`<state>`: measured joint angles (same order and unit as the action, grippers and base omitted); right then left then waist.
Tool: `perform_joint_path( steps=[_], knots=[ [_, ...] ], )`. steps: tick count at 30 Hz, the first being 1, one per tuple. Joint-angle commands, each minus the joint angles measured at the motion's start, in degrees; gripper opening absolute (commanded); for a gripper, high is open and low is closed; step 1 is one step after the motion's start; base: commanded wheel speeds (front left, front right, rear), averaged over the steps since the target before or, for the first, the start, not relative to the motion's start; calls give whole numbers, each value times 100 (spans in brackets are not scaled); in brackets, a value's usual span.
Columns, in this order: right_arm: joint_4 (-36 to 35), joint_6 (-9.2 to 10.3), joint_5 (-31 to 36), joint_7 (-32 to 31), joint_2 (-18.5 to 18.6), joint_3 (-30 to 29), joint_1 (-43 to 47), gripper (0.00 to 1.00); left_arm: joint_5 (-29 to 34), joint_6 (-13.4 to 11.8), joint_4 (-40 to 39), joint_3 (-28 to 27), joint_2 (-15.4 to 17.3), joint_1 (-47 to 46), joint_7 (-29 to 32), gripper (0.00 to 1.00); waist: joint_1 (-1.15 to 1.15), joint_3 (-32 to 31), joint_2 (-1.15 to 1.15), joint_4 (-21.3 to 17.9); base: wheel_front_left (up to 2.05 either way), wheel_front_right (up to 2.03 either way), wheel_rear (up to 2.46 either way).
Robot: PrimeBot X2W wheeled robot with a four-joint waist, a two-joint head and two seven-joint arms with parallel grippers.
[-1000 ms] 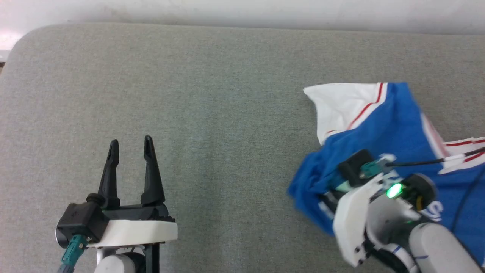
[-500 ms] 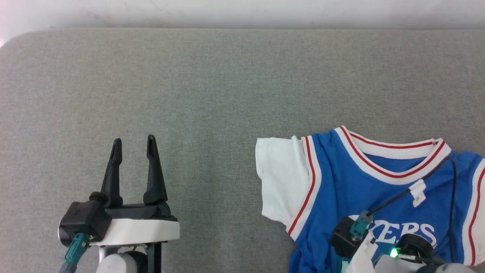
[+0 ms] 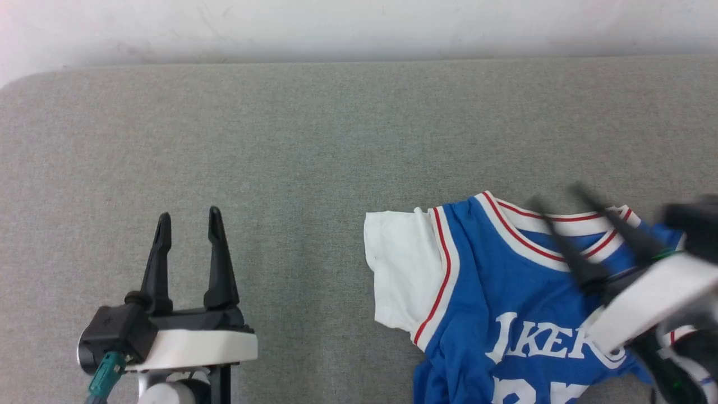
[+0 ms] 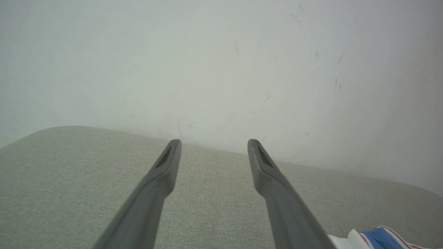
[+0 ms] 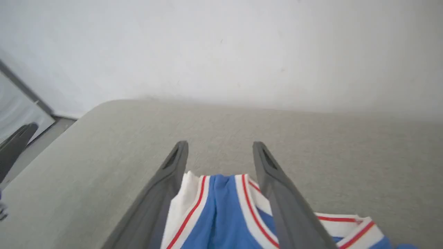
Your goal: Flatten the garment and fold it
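The garment is a blue jersey with a white sleeve, red-and-white trim and white letters. It lies spread at the table's lower right, running off the bottom and right edges of the head view. My right gripper, motion-blurred, hangs over the collar with its fingers spread, open and holding nothing. From the right wrist, that gripper frames the shoulder of the garment lying below it. My left gripper stands open at the lower left, well apart from the cloth. Its wrist view shows the left gripper empty and a corner of the garment.
The grey padded table stretches left and back of the jersey, ending at a white wall. Its far left corner is rounded. Past the table's left edge, the right wrist view shows a strip of floor.
The right gripper held the bunched jersey, then let go and opened; its fingers now point over the collar. The jersey now lies spread face up. The left gripper has kept still.
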<state>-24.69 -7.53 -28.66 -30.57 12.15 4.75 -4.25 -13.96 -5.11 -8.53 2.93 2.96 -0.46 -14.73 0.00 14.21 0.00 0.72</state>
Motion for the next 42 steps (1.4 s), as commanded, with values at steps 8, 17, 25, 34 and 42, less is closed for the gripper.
perform_joint_path(
  steps=[8, 17, 25, 34, 42],
  knots=[
    [652, 4, 1402, 2829, -920, -1860, 943, 100, 303, 99, -173, -220, -8, 405, -27, 100, 0, 9, 0, -262, 0, 0, 0],
    [1436, 4, 1028, 3673, -925, -2092, 892, 100, 676, 502, -93, 229, 295, -186, 405, 100, 0, 264, 0, -459, 0, 0, 0],
    [1322, 4, 1031, 3588, -926, -2099, 564, 100, 654, 1085, 190, 956, 687, -1387, 2546, 100, 0, 588, 0, -432, 0, 0, 0],
    [1557, 4, 859, 3590, -926, -1858, 420, 100, 11, 1249, 444, 1882, 1124, -2093, 4322, 100, 0, 835, 0, -498, 0, 0, 0],
    [1744, 4, 813, 3613, -926, -1751, 319, 100, -313, 1258, 647, 2366, 1350, -2427, 4617, 100, 0, 967, 0, -579, 0, 0, 0]
  ],
)
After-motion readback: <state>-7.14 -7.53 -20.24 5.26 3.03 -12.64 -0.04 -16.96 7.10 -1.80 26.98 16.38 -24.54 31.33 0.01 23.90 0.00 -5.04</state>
